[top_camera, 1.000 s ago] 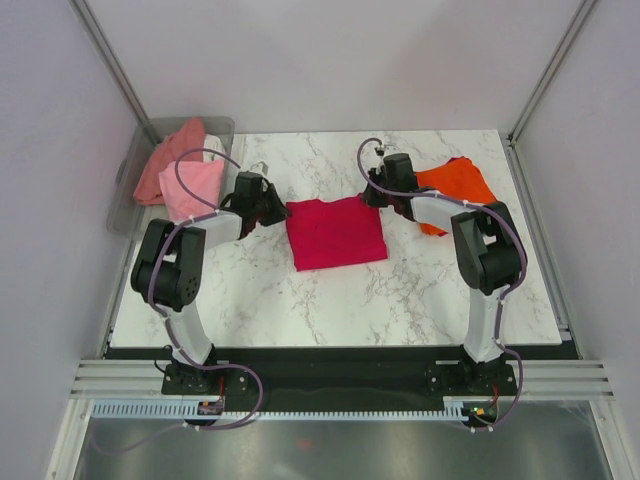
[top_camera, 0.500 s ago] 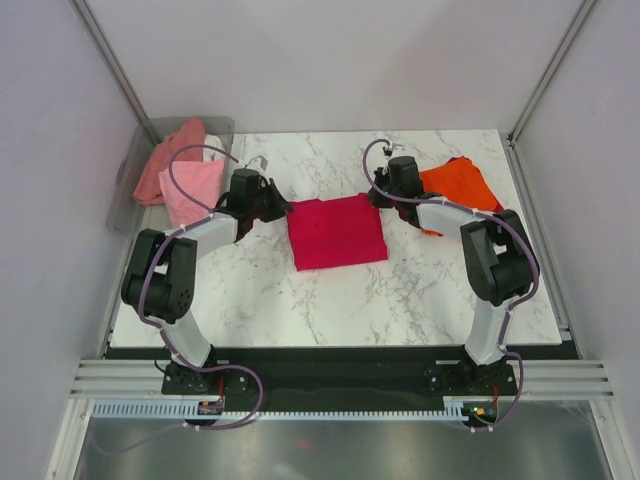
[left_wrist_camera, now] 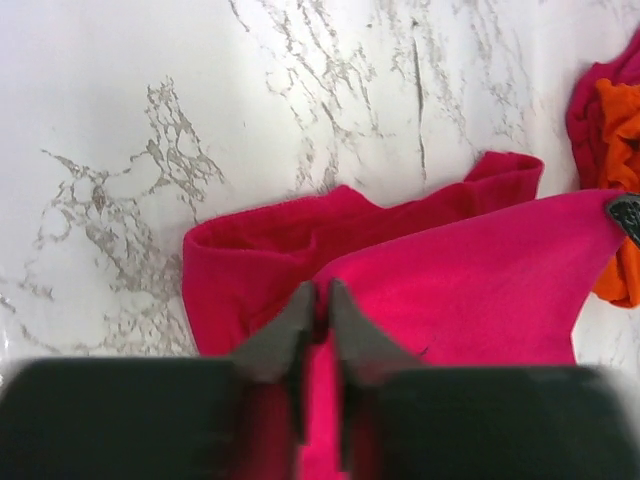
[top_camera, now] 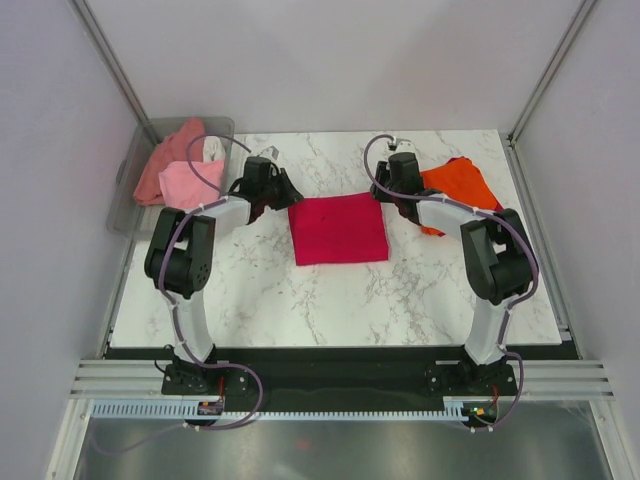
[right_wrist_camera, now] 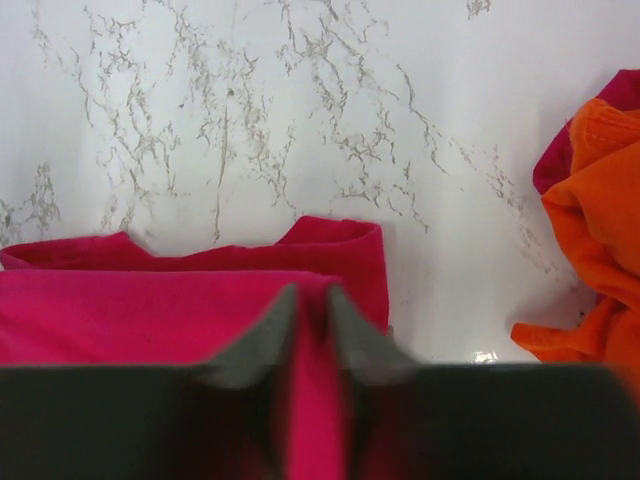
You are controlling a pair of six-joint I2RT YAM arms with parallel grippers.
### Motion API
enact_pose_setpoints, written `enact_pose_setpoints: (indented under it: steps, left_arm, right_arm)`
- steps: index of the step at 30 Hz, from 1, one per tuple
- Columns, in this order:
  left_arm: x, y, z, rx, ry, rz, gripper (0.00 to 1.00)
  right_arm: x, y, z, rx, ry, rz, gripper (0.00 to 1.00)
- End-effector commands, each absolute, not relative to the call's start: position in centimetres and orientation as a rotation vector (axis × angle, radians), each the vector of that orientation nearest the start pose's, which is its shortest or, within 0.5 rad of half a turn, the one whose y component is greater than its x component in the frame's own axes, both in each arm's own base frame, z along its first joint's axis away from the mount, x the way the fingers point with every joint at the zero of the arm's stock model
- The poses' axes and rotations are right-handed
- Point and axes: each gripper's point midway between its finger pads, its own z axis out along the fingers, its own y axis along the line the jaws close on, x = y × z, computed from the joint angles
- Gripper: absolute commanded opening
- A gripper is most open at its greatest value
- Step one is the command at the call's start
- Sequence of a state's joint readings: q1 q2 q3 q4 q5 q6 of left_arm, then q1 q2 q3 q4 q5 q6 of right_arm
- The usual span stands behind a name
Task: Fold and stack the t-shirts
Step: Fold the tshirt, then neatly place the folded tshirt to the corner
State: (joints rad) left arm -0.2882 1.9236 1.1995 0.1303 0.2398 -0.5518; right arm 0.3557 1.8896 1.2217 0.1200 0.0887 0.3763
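Where it lies folded on the marble tabletop (top_camera: pixel 330 300), the crimson t-shirt (top_camera: pixel 338 229) is pinched at both far corners: left jaws closed on its far-left corner, right jaws closed on its far-right corner. Orange t-shirt (top_camera: pixel 458 185): crumpled, to its right. Pink t-shirts (top_camera: pixel 188 183): in grey bin (top_camera: pixel 124 192), far left.

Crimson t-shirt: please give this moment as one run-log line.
step: folding | left gripper: shut on crimson t-shirt, far-left corner | right gripper: shut on far-right corner | orange t-shirt: not held
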Motion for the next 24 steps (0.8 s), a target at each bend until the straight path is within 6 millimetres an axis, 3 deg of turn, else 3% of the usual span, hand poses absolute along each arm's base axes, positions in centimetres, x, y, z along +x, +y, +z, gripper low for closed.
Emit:
enact_pose_setpoints:
  steps: [1,3,4,9,12,16,24]
  left_arm:
    - [49.2,-20.8,7.6,-0.165,2.252,-0.719,0.29]
    - [49.3,-20.6,8.2,-0.173,2.237,-0.705,0.36]
    - [48.9,-20.4,8.1,-0.174,2.236,-0.698,0.5]
    - [48.1,-19.8,11.6,-0.152,2.167,-0.689,0.61]
    - [47.0,-19.3,11.9,-0.167,2.162,-0.681,0.7]
    - [45.5,-19.0,10.8,-0.179,2.181,-0.686,0.8]
    - [45.0,-19.7,7.1,-0.183,2.264,-0.72,0.78]
  right_arm:
    - [51.6,17.6,9.2,0.088,2.127,0.304,0.47]
    - [51.8,17.8,8.8,0.071,2.15,0.323,0.64]
    - [51.8,17.6,8.9,0.075,2.147,0.328,0.69]
    - [50.8,17.2,10.3,0.089,2.095,0.413,0.72]
    - [49.6,17.8,10.1,0.072,2.094,0.514,0.72]
    - [49.2,18.0,8.7,0.08,2.127,0.631,0.71]
    - [49.9,17.7,4.4,0.089,2.24,0.688,0.67]
